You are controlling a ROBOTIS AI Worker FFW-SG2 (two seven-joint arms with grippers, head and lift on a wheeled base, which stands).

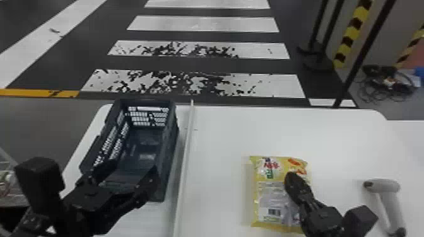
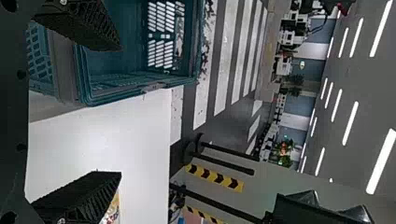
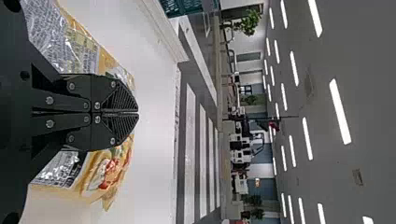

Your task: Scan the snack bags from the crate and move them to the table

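1. The white table (image 1: pixel 220 135) is spreading beneath everything, with a pale strip (image 1: pixel 186 148) running lengthwise across it.
2. The dark blue-green crate (image 1: pixel 168 157) is standing left of the strip, its long axis running away from the robot and leaning slightly right at the far end.
3. The yellow snack bag (image 1: pixel 263 189) is lying flat right of the strip, its long axis running near to far, barcode facing up towards the near end.
4. The left gripper (image 1: pixel 133 167) is slanting forward and right over the crate's near part, fingers spread apart.
5. The right gripper (image 1: pixel 291 177) is slanting forward and left over the bag, fingers pressed together; whether they are touching it, I can't quite tell.
6. The pale scanner (image 1: pixel 382 186) is resting right of the bag, head leftward, handle towards the robot.
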